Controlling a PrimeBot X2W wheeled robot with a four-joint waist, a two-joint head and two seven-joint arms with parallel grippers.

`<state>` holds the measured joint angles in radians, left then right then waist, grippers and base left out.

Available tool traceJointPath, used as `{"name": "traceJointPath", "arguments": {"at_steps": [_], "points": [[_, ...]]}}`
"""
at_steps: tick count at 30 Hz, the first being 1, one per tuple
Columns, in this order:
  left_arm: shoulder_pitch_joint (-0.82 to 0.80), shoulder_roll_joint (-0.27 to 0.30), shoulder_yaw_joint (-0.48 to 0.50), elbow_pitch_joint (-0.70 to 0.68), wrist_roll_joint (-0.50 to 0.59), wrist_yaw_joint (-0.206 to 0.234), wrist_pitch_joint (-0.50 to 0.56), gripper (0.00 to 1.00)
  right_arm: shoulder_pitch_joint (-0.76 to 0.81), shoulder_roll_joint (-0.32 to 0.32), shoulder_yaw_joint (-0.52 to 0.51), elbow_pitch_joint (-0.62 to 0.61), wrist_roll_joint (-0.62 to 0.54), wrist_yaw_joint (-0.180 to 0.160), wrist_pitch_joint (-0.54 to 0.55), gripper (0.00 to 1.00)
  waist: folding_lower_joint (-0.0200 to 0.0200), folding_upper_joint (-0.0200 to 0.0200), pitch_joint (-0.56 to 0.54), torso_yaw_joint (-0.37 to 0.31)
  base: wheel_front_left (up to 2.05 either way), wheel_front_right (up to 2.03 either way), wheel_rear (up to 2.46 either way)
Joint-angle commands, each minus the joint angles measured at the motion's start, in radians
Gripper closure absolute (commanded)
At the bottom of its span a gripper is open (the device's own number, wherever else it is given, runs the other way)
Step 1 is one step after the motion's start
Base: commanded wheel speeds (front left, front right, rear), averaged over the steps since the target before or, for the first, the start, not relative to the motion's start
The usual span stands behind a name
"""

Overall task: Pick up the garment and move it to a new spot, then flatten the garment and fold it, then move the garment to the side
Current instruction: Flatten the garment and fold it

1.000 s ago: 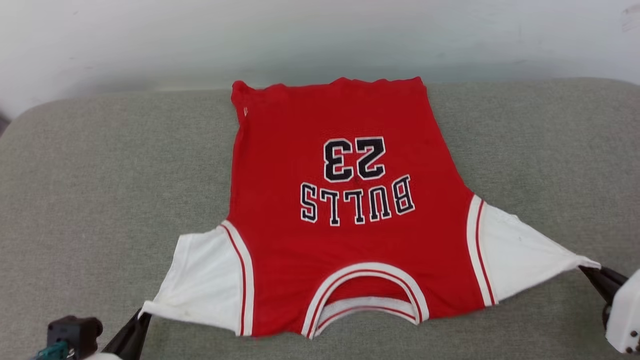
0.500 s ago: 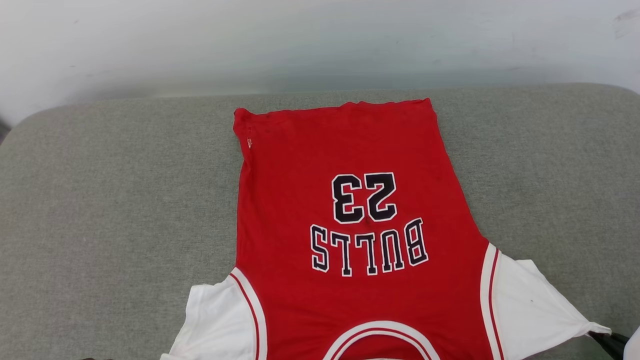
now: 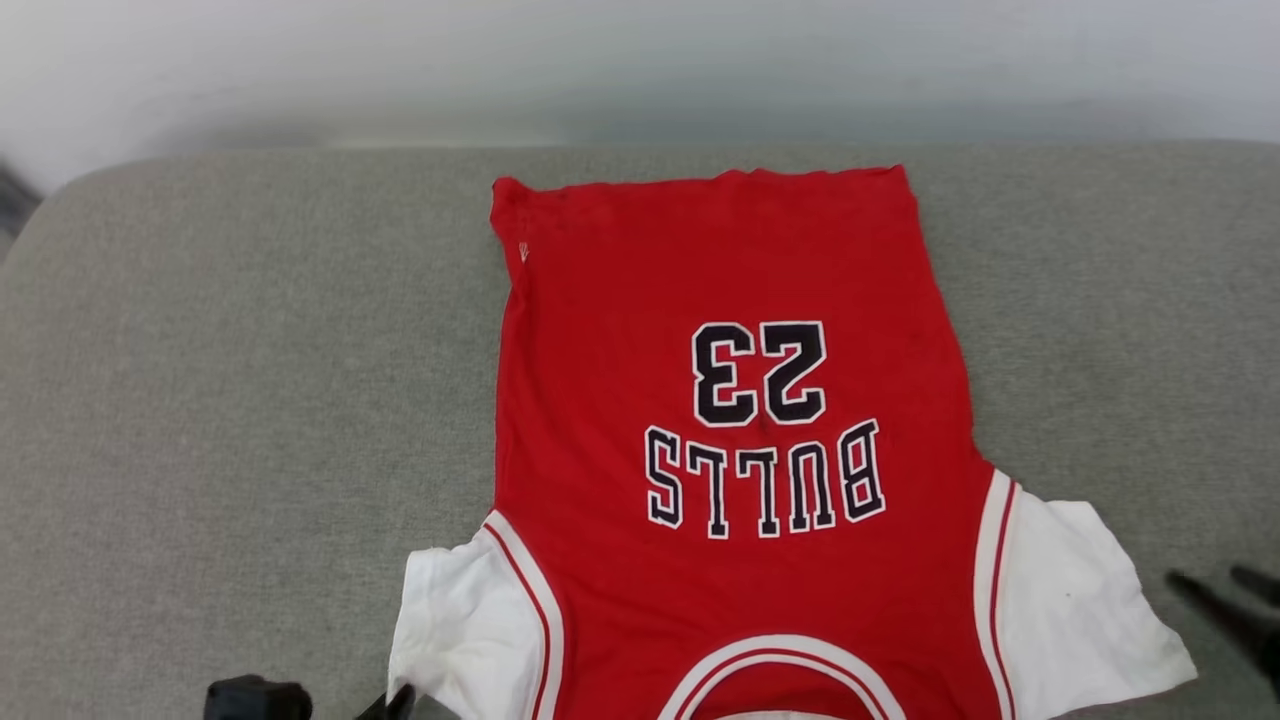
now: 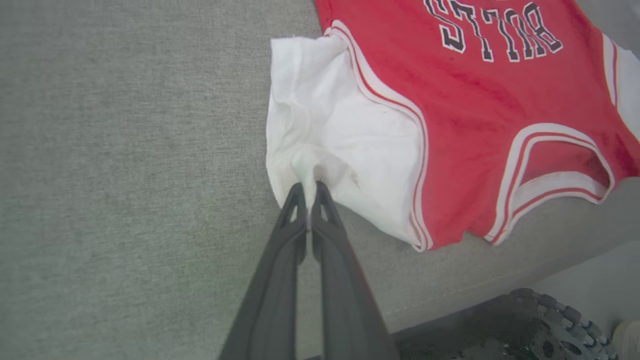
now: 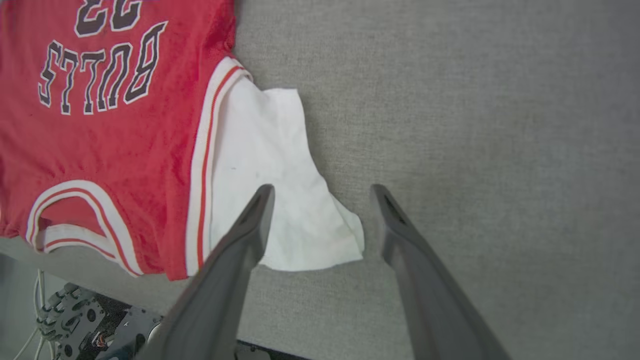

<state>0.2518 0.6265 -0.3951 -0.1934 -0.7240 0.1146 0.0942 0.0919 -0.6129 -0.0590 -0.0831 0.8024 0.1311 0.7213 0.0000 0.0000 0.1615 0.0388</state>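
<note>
Red jersey tee w/ white sleeves [image 3: 740,480] is laid flat on grey fabric cushion [image 3: 250,400]. One sleeve is pinched by left gripper [image 4: 309,192]; right gripper [image 5: 322,192] is spread apart, nothing held.

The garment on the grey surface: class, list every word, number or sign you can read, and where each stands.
"BULLS": black, white-outlined lettering on the chest of the garment, upside down in the head view.
"23": number just beyond it, toward the hem.
Too small to read: the small white mark near a hem corner.
</note>
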Motion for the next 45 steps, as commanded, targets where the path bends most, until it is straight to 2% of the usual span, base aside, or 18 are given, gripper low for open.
{"name": "traceJointPath", "arguments": {"at_steps": [1,6,11,15,24,31,35,45], "points": [[-0.024,0.0,-0.008,-0.028,0.01,-0.004,0.01,1.0,-0.046,0.01,-0.029,-0.034,0.016,-0.001,0.034,0.0,0.0,0.0,0.038,0.029,0.0,0.0,0.0],[-0.061,0.007,-0.033,-0.119,0.03,0.001,0.05,1.0,-0.192,0.045,-0.089,-0.127,0.032,-0.001,0.186,0.0,0.0,0.0,0.125,0.084,0.0,0.0,0.0],[-0.097,0.009,-0.059,-0.215,0.074,0.01,0.081,1.0,-0.406,0.084,-0.107,-0.158,-0.02,-0.001,0.394,0.0,0.0,0.0,0.22,0.156,0.0,0.0,0.0],[-0.143,-0.002,-0.089,-0.267,0.104,0.0,0.099,1.0,-0.6,0.109,-0.098,-0.138,-0.103,-0.001,0.555,0.0,0.0,0.0,0.289,0.222,0.0,0.0,0.0],[-0.216,-0.055,-0.14,-0.312,0.108,-0.028,0.114,1.0,-0.974,0.133,-0.11,0.039,-0.322,-0.001,0.762,0.0,0.0,0.0,0.416,0.353,0.0,0.0,0.0],[-0.244,-0.079,-0.165,-0.327,0.107,-0.047,0.105,1.0,-1.112,0.113,-0.134,0.163,-0.479,-0.001,0.825,0.0,0.0,0.0,0.477,0.417,0.0,0.0,0.0],[-0.255,-0.09,-0.172,-0.321,0.099,-0.059,0.099,1.0,-1.152,0.123,-0.162,0.206,-0.538,-0.001,0.837,0.0,0.0,0.0,0.503,0.444,0.0,0.0,0.0],[-0.28,-0.112,-0.181,-0.292,0.089,-0.079,0.077,1.0,-1.108,0.135,-0.168,0.254,-0.596,-0.001,0.847,0.0,0.0,0.0,0.541,0.476,0.0,0.0,0.0]]}}
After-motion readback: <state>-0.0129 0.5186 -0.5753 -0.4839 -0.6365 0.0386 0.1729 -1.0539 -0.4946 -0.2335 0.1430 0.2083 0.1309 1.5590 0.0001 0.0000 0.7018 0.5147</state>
